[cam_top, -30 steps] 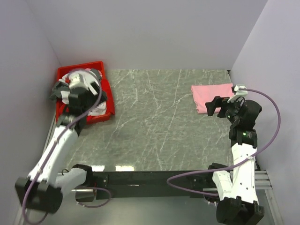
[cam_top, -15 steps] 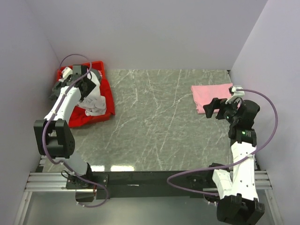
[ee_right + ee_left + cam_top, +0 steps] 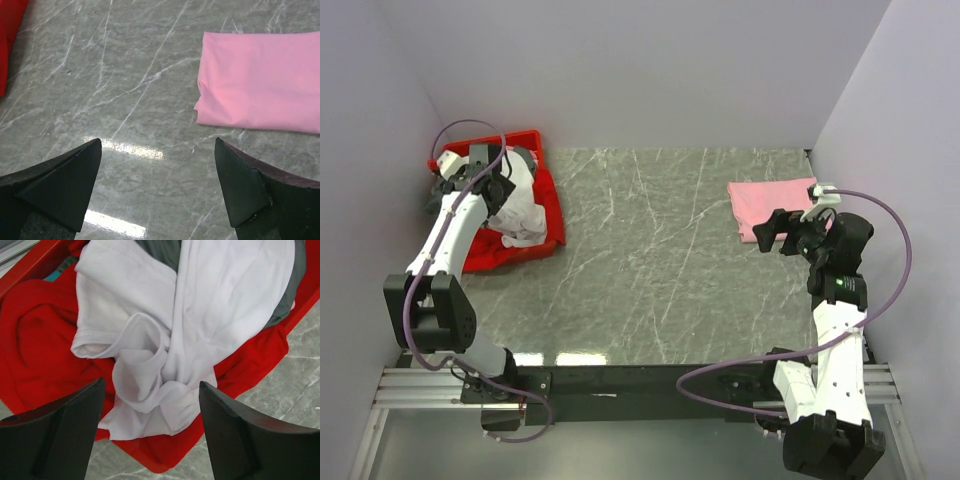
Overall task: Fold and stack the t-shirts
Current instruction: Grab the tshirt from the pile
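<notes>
A crumpled white t-shirt (image 3: 165,335) lies in the red bin (image 3: 542,200) at the back left, on top of red and grey cloth; it also shows in the top view (image 3: 520,210). My left gripper (image 3: 152,405) is open and empty, just above the white shirt, its jaws wide on either side of it. A folded pale pink t-shirt (image 3: 770,205) lies flat at the back right, also in the right wrist view (image 3: 260,80). My right gripper (image 3: 157,167) is open and empty above bare table, just in front of the pink shirt's left corner.
The red bin also holds a red garment (image 3: 45,355) and a grey one (image 3: 290,290). The grey marble table (image 3: 660,260) is walled on the left, back and right. A black rail (image 3: 650,380) runs along the near edge.
My left arm has swung down and left over the bin, and its gripper now sits just left of the bin's middle. The right arm has barely shifted.
</notes>
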